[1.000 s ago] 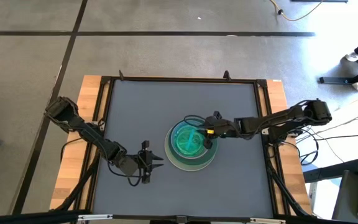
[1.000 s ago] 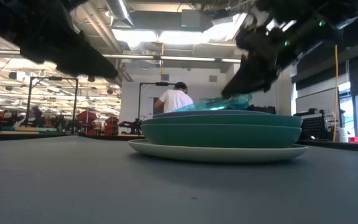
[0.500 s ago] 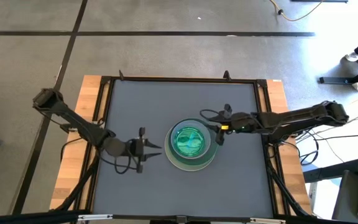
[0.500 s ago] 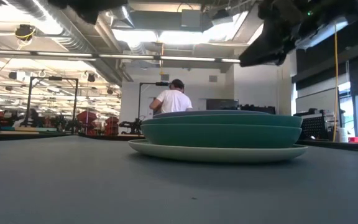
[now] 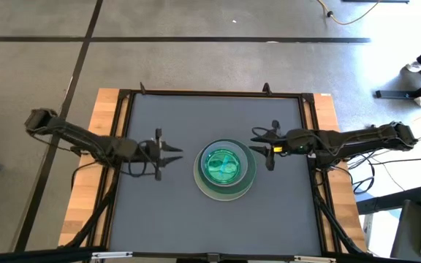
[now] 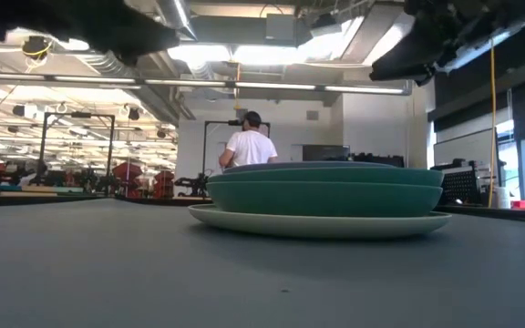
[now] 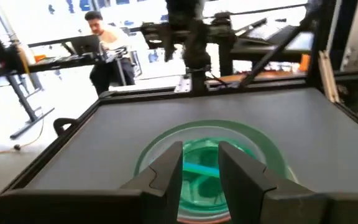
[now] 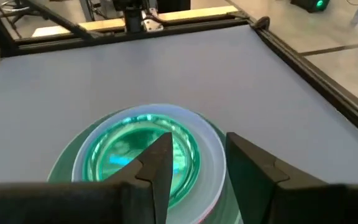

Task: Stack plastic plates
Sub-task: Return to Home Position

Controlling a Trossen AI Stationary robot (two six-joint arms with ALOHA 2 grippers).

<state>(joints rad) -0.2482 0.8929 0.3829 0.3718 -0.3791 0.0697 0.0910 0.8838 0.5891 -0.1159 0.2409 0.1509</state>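
Note:
The plastic plates (image 5: 225,172) stand in one stack at the middle of the grey table. A cream plate (image 6: 317,221) lies on the table at the bottom, with teal plates (image 6: 326,196) on it. Translucent green and cyan small plates (image 8: 138,155) lie on top. My left gripper (image 5: 180,152) hovers left of the stack and points at it, open with nothing between its fingers (image 7: 201,171). My right gripper (image 5: 258,145) hovers above the stack's right rim, also open and empty (image 8: 197,165).
A black frame (image 5: 210,93) on wooden boards borders the grey mat (image 5: 167,219), which lies bare around the stack. Beyond the table, a person in a white shirt (image 6: 252,146) stands in the room.
My right gripper has let go of a tilted translucent cyan plate, which now lies flat on the stack. It has risen and drawn back toward the table's right edge. My left gripper has risen and moved from the near side toward the far-left, turning to point at the stack.

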